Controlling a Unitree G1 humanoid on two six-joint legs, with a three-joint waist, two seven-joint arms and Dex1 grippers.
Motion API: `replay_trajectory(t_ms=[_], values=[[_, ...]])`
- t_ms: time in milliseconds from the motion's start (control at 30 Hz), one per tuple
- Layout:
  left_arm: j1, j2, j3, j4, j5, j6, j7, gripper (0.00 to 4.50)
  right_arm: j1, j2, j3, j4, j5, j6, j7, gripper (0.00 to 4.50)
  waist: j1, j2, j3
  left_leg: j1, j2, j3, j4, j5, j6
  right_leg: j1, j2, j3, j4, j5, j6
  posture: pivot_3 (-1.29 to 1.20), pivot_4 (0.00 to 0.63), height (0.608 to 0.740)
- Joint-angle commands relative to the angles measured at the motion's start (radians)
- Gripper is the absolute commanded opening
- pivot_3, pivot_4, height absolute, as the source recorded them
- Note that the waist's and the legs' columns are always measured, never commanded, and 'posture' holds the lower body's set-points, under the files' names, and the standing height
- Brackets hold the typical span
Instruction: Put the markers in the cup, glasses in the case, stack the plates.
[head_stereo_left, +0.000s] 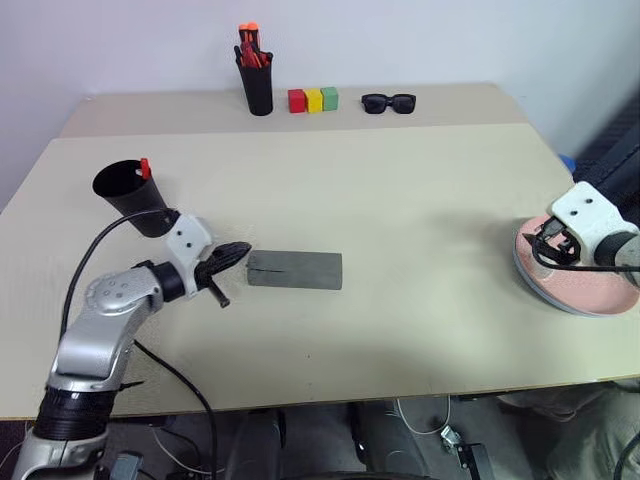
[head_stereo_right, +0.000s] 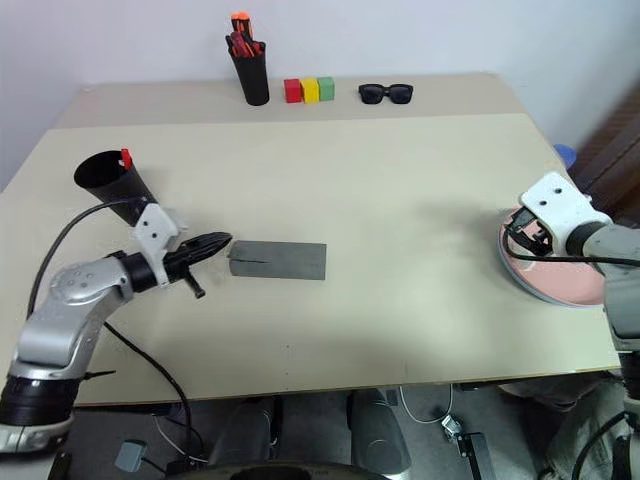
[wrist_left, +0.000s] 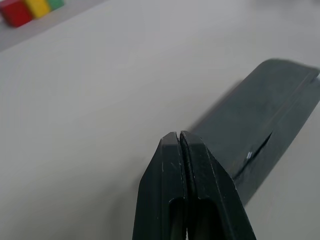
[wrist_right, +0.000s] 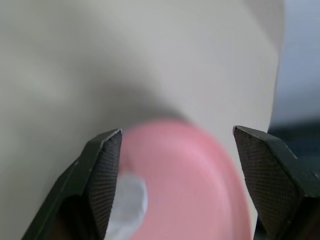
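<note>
Plates (head_stereo_left: 580, 290) sit stacked at the bench's right edge, case (head_stereo_left: 295, 270) lies closed, a red-capped marker (head_stereo_left: 145, 167) stands in the cup (head_stereo_left: 130, 195); left end effector (wrist_left: 179, 137) is pressed together, right end effector (wrist_right: 177, 165) spread above the pink plate.

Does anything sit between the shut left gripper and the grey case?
Nothing visible does. The left gripper, fingers shut, points at the near end of the closed case, with only bare table between them. The cup stands behind the arm, off that line.

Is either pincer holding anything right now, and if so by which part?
Nothing is held. The left pincer is shut on nothing beside the grey case; the right pincer is open above the pink plate.
</note>
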Motion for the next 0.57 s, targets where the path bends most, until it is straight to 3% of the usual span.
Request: replay_trajectory(t_ms=[33, 200, 567], values=[[0.046, 0.011, 0.087, -0.087, -0.031, 0.026, 0.045, 0.0, -0.05, 0.06, -0.028, -0.075, 0.144, -0.026, 0.087, 3.65, -0.001, 0.0, 0.0, 0.0, 0.0, 0.0, 0.0, 0.0, 0.0, 0.0, 0.0, 0.0, 0.0, 0.0, 0.0, 0.0, 0.15, 0.74], [0.199, 0.026, 0.2, -0.172, -0.025, 0.028, 0.087, 0.0, -0.107, 0.211, 0.008, -0.105, 0.327, 0.054, 0.166, 3.65, -0.002, 0.0, 0.0, 0.0, 0.001, 0.0, -0.001, 0.0, 0.0, 0.0, 0.001, 0.0, 0.0, 0.001, 0.001, 0.0, 0.15, 0.74], [0.329, 0.013, 0.274, -0.263, -0.045, 0.059, 0.143, 0.0, -0.164, 0.262, 0.12, 0.048, 0.279, -0.065, 0.202, 3.65, 0.001, -0.001, 0.0, 0.0, 0.0, 0.0, 0.0, 0.0, 0.0, 0.001, 0.0, 0.0, 0.0, 0.0, -0.001, 0.0, 0.15, 0.74]])
